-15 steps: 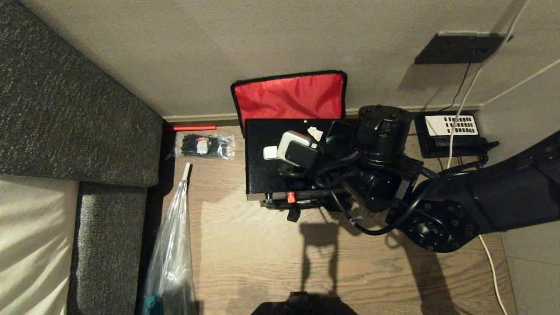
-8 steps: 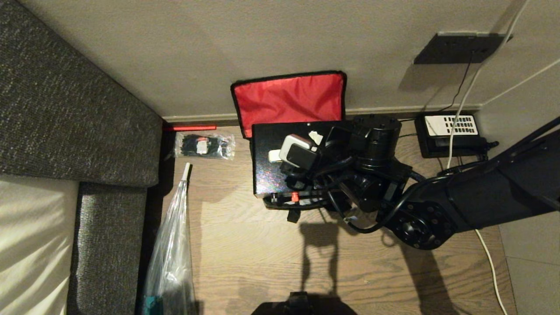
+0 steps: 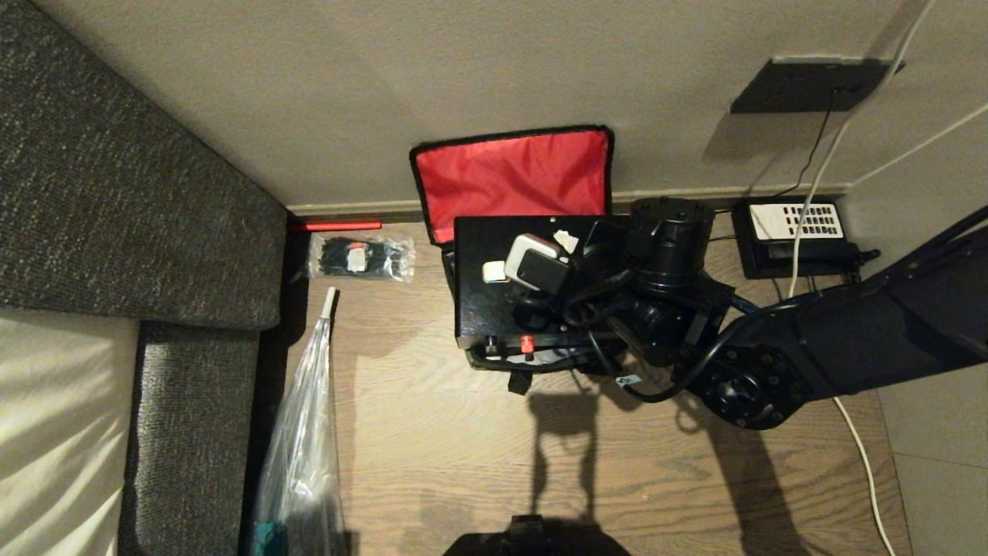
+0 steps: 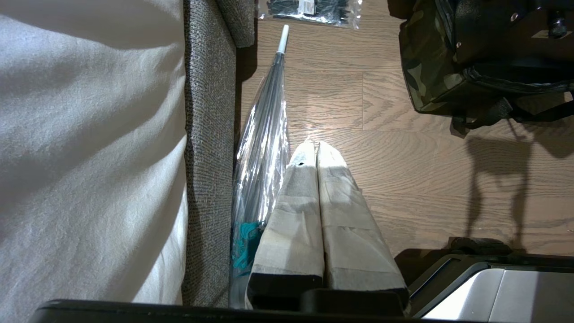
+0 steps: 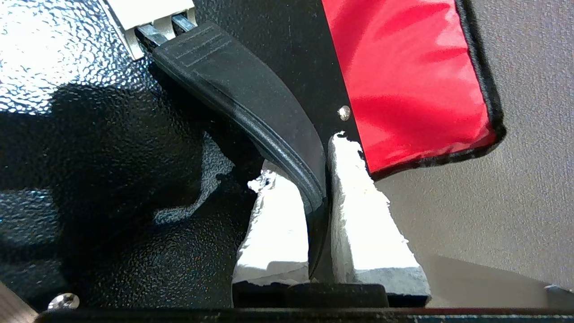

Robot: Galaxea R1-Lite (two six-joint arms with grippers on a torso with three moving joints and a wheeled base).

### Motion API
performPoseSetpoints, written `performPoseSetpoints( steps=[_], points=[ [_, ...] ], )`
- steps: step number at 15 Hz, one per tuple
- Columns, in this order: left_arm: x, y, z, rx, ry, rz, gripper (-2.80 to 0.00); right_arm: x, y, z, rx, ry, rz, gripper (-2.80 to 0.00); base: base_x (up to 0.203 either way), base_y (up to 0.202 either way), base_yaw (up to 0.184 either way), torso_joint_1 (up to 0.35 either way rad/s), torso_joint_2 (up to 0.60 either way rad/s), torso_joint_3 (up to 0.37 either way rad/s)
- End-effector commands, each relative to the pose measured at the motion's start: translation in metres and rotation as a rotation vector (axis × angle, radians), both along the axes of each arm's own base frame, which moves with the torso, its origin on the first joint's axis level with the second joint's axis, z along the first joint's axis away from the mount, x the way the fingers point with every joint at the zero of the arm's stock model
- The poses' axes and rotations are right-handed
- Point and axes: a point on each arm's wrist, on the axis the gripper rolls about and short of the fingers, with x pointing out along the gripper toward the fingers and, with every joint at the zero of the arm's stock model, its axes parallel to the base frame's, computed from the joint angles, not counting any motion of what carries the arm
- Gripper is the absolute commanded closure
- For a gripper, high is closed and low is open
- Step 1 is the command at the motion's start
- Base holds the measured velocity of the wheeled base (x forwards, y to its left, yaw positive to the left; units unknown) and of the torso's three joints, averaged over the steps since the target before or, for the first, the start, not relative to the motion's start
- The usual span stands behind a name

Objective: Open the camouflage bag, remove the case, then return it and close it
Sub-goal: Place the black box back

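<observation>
Currently my right gripper [image 5: 319, 193] pinches the case [image 3: 494, 309] strap handle [image 5: 251, 103], hovering over the camouflage bag [image 4: 430, 67]; next: lower it squarely in

Wood floor [image 3: 432, 432]; camouflage bag [image 4: 426, 72], tie packet [image 3: 359, 257], perhaps umbrella [image 3: 305, 432]

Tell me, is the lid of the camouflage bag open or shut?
Open. The camouflage bag has its lid folded back against the wall, red lining showing, while the black case hangs above the opening.
</observation>
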Motion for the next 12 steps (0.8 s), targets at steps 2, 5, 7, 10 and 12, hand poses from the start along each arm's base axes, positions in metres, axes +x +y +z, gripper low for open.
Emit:
performPoseSetpoints(
  steps=[2, 5, 7, 10, 12],
  points=[
    [0.0, 0.0, -0.001, -0.001, 0.001, 0.001, 0.0, -0.006, -0.006, 0.013, 0.011, -0.024, -0.004, 0.0, 0.0, 0.0, 0.0, 0.0, 0.0, 0.0],
    [0.0, 0.0, -0.001, -0.001, 0.001, 0.001, 0.0, -0.01, -0.009, 0.019, 0.0, -0.009, -0.004, 0.0, 0.0, 0.0, 0.0, 0.0, 0.0, 0.0],
    [0.0, 0.0, -0.001, -0.001, 0.001, 0.001, 0.0, -0.01, -0.009, 0.019, 0.0, -0.01, 0.003, 0.0, 0.0, 0.0, 0.0, 0.0, 0.0, 0.0],
    [0.0, 0.0, -0.001, -0.001, 0.001, 0.001, 0.0, -0.008, -0.007, 0.015, -0.009, -0.008, 0.042, 0.0, 0.0, 0.0, 0.0, 0.0, 0.0, 0.0],
    [0.0, 0.0, -0.001, -0.001, 0.001, 0.001, 0.0, -0.007, -0.009, 0.014, -0.014, -0.004, 0.046, 0.0, 0.0, 0.0, 0.0, 0.0, 0.0, 0.0]
  ],
)
